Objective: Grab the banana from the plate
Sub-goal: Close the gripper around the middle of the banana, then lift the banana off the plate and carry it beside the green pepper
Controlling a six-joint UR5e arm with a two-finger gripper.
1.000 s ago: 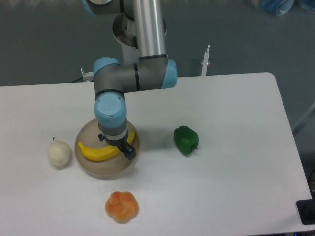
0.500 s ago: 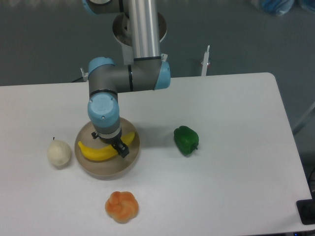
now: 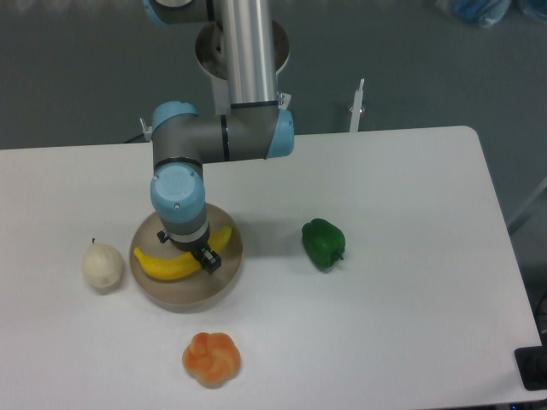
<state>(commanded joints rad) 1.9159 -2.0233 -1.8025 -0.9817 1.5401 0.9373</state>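
Observation:
The yellow banana (image 3: 161, 265) lies curved across the round beige-tan plate (image 3: 188, 297) at the left middle of the table. My gripper (image 3: 185, 248) points straight down over the banana's middle. One dark fingertip (image 3: 209, 260) shows on the banana's near side and the other (image 3: 161, 235) on its far side. The jaws stand wide apart and straddle the banana without closing on it. The blue wrist hides the banana's middle and part of the plate.
A pale whitish round fruit with a stem (image 3: 102, 266) sits just left of the plate. An orange lobed fruit (image 3: 211, 359) lies in front of the plate. A green pepper (image 3: 323, 243) sits to the right. The arm's base column (image 3: 244, 51) stands behind the table.
The gripper has shifted only slightly left over the plate, staying over the banana's middle. The banana and the other fruits have not moved.

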